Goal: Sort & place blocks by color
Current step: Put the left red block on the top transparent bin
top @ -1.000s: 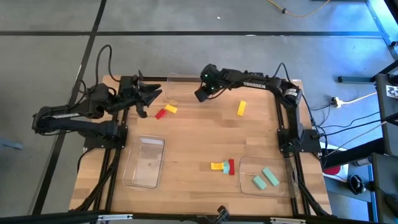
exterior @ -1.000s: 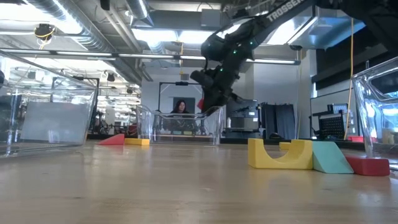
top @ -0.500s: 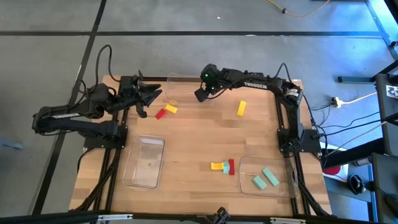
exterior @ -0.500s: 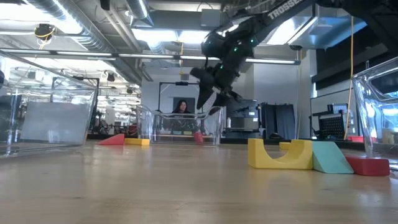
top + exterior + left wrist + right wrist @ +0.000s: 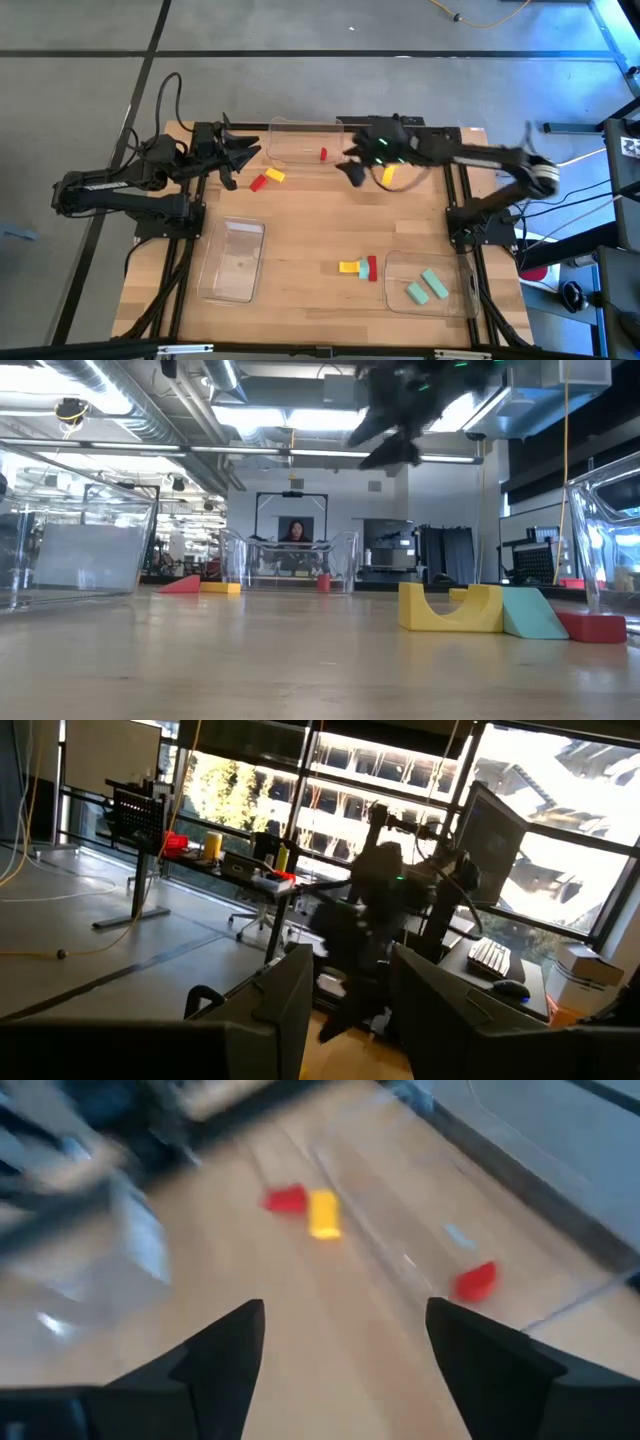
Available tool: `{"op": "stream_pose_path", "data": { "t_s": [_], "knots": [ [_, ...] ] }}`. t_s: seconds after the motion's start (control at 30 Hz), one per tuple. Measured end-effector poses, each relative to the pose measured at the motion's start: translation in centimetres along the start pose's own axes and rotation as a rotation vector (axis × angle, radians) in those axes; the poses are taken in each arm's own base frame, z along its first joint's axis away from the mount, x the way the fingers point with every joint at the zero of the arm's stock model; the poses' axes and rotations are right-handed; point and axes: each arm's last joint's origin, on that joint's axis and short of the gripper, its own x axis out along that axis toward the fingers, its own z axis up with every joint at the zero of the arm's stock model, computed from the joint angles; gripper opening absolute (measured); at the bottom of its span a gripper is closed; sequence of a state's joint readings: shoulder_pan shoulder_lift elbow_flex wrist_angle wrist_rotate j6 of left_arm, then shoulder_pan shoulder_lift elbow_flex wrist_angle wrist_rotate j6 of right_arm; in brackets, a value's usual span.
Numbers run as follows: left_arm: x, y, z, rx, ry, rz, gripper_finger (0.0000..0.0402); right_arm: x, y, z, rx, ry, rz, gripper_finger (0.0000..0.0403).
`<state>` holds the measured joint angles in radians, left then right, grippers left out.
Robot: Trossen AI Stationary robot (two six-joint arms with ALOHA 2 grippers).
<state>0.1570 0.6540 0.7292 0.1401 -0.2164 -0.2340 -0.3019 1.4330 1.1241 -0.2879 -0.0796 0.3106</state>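
Observation:
A small red block [image 5: 322,154] [image 5: 476,1280] lies on the floor of the clear far tray [image 5: 296,141]. My right gripper [image 5: 352,172] [image 5: 345,1370] hangs open above the table, just right of that tray, with nothing between its fingers. A yellow block [image 5: 388,176] lies under its arm, partly hidden. A red block [image 5: 258,182] and a yellow one [image 5: 275,175] lie side by side near my left gripper [image 5: 244,155], which waits open at the far left. A yellow arch [image 5: 349,266], a teal block and a red block [image 5: 372,267] form a cluster toward the near edge.
Two teal blocks [image 5: 424,286] lie in the clear tray at the near right [image 5: 396,262]. Another clear tray [image 5: 232,260] stands at the near left. Bare wood lies between the trays in the table's middle. A person [image 5: 296,532] sits in the room beyond the far edge.
My right gripper has opened over the far tray and let go of the red block, which has dropped onto the tray's floor. The gripper has then swung quickly up and toward the table's right edge, away from the tray.

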Motion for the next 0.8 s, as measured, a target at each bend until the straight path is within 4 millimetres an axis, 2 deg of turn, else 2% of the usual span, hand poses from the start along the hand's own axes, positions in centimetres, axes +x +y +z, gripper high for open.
{"op": "stream_pose_path", "data": {
  "t_s": [0.13,0.23,0.33,0.47,0.8],
  "knots": [
    [0.0,0.0,0.0,0.0,0.0,-0.001,0.0126,-3.7,1.8,-3.7,0.081,-0.212,0.178,0.0279],
    [0.0,0.0,0.0,0.0,0.001,0.0,0.0126,-6.2,2.9,-5.1,0.093,-0.421,0.336,0.0279],
    [0.0,0.0,0.0,-0.001,0.002,-0.001,0.0126,-8.0,3.6,-6.1,0.054,-0.592,0.411,0.0279],
    [0.0,0.0,-0.2,0.003,0.021,0.004,0.0126,-9.0,4.0,-6.7,-0.031,-0.677,0.407,0.0279],
    [0.0,0.1,-0.3,-0.017,0.034,0.011,0.0126,-9.0,4.2,-6.9,-0.035,-0.671,0.407,0.0279]
  ]
}}
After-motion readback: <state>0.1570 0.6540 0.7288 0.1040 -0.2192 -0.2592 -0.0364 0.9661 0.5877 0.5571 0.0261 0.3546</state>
